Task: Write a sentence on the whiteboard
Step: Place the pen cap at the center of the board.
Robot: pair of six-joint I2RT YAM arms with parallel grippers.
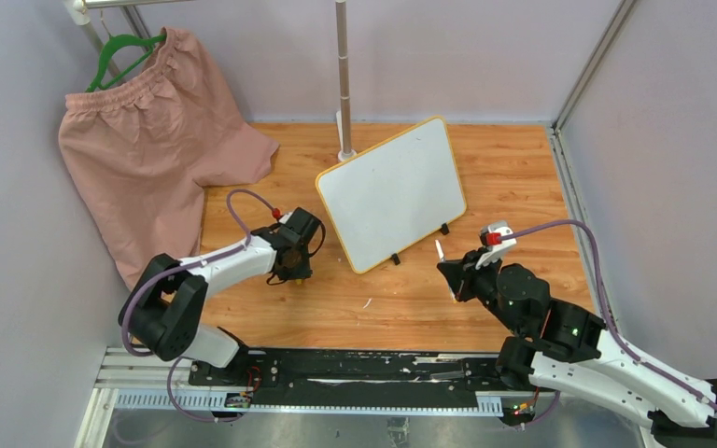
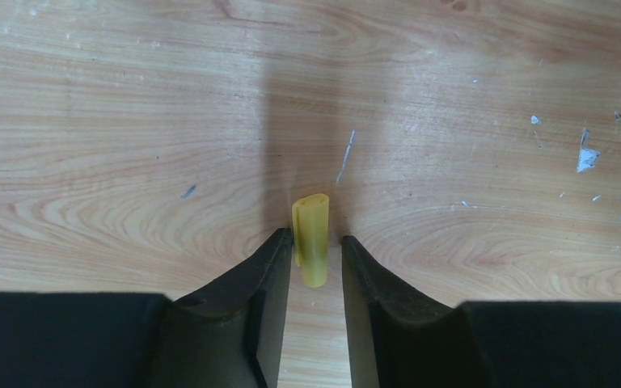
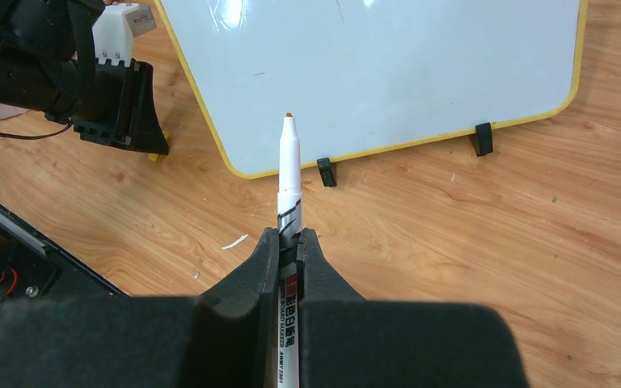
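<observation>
The whiteboard (image 1: 392, 191) stood blank and tilted at centre frame on the wooden surface (image 1: 513, 177); lower right, the right tool (image 3: 289, 236) pinched an uncapped marker (image 3: 289, 162), its tip toward the board's bottom edge; left of centre, the left tool (image 2: 315, 242) flanked a yellow cap (image 2: 310, 230), whether gripping it or not could not be told.

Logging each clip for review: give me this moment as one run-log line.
phase: pre-writing | whiteboard: blank | right gripper: shut on uncapped marker, tip off board | left gripper: around yellow cap, grip unclear

The whiteboard (image 1: 392, 191) is showing white inside a yellow frame — the tabletop (image 1: 523, 177) is glowing orange-brown with wood grain, the marker (image 3: 289, 170) white, the cap (image 2: 310, 238) yellow.
</observation>
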